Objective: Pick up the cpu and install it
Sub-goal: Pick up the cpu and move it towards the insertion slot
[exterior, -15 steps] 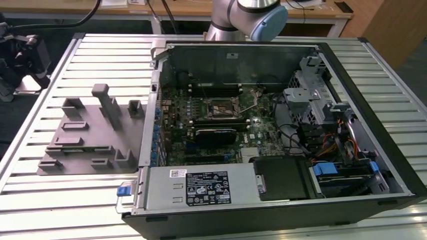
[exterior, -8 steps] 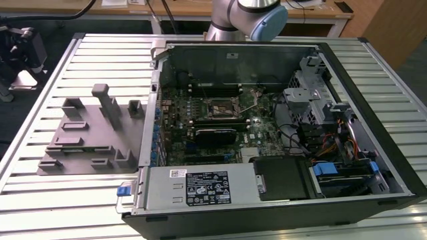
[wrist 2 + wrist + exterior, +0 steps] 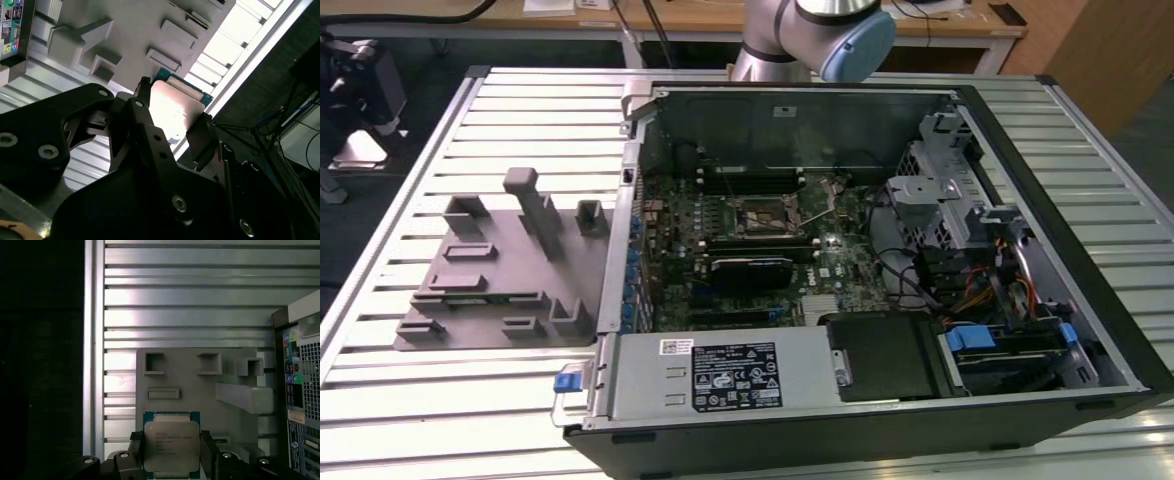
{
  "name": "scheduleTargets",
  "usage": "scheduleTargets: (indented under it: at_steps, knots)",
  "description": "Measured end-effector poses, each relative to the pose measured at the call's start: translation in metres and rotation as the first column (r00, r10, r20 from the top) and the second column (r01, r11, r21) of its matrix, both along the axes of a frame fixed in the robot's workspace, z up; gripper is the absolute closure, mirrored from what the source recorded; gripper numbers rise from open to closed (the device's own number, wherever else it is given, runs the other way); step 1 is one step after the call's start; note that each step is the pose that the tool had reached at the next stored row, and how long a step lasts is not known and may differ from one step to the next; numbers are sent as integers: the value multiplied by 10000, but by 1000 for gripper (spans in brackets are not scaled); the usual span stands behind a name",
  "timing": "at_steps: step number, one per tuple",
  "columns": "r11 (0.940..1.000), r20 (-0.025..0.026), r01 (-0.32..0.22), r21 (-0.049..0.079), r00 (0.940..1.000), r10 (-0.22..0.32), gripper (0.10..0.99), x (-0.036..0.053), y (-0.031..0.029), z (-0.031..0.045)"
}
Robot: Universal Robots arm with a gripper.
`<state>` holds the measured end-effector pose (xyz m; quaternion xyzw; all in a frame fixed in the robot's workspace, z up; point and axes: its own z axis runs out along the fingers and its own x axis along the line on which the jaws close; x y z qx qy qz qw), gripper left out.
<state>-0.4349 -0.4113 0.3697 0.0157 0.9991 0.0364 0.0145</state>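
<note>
While gripper [image 3: 172, 454] clamps cpu [image 3: 171, 442] by opposite edges | well above grey fixture [image 3: 200, 390]

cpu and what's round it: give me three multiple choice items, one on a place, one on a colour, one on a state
1. Where is the cpu?
A) gripped in the claw
B) seated in the socket
C) lying on the table slats

2. What colour is the fixture plate below the cpu?
A) red
B) grey
C) green

3. What state is the computer case in?
A) closed
B) wrapped in film
C) side open, motherboard showing

Answers:
1 A: both wrist views show the claw clamped on its edges.
2 B: the moulded plate is plain grey.
3 C: the exterior view looks straight into the case.
</note>
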Motion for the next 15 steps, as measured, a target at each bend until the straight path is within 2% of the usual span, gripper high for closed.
scheduleTargets:
  at_steps: [8,15]
  knots:
    - [10000,1,0,13,10000,0,545,0,0,115]
    - [10000,0,-2,14,10000,2,545,26,-1,119]
